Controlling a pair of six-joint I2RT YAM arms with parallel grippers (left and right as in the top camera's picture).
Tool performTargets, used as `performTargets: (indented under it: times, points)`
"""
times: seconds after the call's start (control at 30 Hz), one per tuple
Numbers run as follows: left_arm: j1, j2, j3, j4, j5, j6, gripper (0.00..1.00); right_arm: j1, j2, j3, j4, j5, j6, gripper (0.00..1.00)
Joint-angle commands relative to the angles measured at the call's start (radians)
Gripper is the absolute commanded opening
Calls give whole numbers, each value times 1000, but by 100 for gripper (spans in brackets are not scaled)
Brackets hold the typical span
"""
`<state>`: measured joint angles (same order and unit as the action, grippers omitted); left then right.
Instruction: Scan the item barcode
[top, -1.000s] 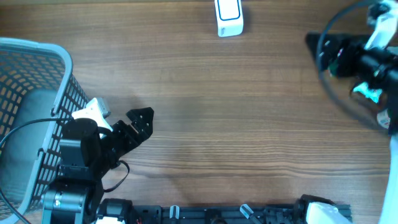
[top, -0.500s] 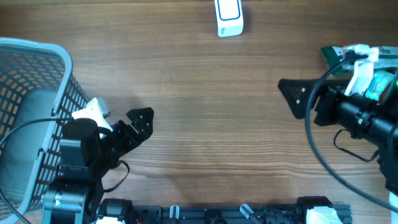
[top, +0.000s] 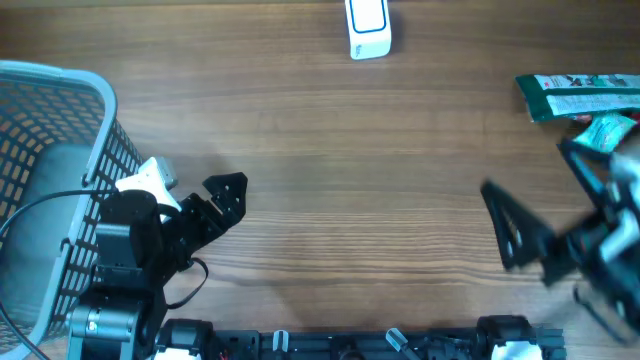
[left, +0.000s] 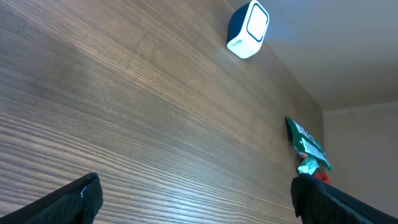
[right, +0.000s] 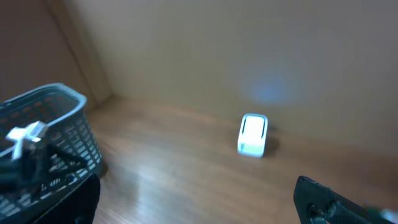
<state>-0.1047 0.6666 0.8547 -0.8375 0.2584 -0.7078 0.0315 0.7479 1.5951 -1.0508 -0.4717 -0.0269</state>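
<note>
The white and blue scanner (top: 368, 28) stands at the far edge of the table, also in the left wrist view (left: 248, 29) and the right wrist view (right: 253, 134). A green packet (top: 580, 96) lies at the far right with a teal-wrapped item (top: 610, 130) just in front of it; the left wrist view shows the packet (left: 305, 140) too. No barcode is visible. My right gripper (top: 537, 195) is blurred, open and empty, in front of and left of these items. My left gripper (top: 225, 195) is open and empty beside the basket.
A grey mesh basket (top: 70, 90) fills the left side of the table, right next to the left arm, and shows at the left of the right wrist view (right: 50, 130). Bare wooden tabletop (top: 380, 180) lies between the two arms.
The right arm has swung from over the items at the far right toward the near right, uncovering the green packet. The left arm has not moved.
</note>
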Motion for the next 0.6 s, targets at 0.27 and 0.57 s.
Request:
performTargets:
  times: [0.27, 0.57]
  points:
    - [-5, -2, 2, 2, -10, 20, 100, -5, -301, -188, 46, 140, -153, 100]
    - [-5, -3, 2, 2, -10, 20, 100, -86, -695, -1065, 970, 135, 99, 100]
